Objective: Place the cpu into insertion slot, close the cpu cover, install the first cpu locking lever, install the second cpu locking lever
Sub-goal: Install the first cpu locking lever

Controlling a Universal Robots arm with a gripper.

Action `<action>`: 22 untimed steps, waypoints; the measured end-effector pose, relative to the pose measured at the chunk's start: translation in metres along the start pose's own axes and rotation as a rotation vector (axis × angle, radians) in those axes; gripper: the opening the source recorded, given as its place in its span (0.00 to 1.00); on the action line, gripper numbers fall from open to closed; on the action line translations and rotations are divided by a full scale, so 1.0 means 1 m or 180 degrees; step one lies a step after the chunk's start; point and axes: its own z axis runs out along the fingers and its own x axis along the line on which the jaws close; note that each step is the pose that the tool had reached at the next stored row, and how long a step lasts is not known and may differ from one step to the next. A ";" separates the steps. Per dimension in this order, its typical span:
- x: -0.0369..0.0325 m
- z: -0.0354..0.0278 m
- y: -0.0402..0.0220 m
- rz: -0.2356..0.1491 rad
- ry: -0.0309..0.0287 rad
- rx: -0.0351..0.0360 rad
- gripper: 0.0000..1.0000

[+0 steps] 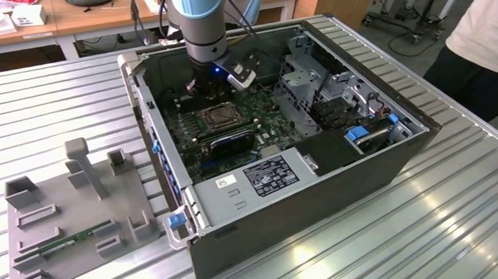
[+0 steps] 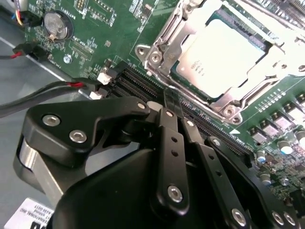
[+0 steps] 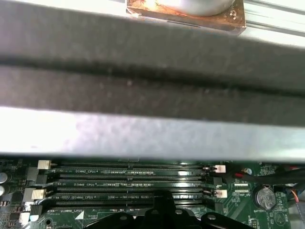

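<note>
A: The computer case (image 1: 336, 167) lies open on the slatted table (image 1: 60, 104). The gripper (image 2: 172, 110) is over the memory slots (image 3: 128, 183), fingers pinched together, holding nothing.

B: And the cpu (image 2: 221, 55)?

A: In the insertion slot (image 1: 218, 117) mid-board, the cpu cover (image 2: 190, 28) down around it. A careless descent might strike the slots.

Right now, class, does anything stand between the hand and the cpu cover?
Nothing visible does. In the second wrist view the hand is over the memory slots, beside the cpu cover, which lies around the cpu.
</note>
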 end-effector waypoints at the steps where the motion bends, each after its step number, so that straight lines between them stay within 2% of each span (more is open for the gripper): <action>1: -0.0001 -0.0009 0.0000 0.0000 0.0001 0.0003 0.11; 6: -0.0009 -0.0053 0.0009 -0.0001 0.0002 0.0004 0.11; 22: -0.0030 -0.0060 -0.0036 0.0001 0.0002 -0.0001 0.11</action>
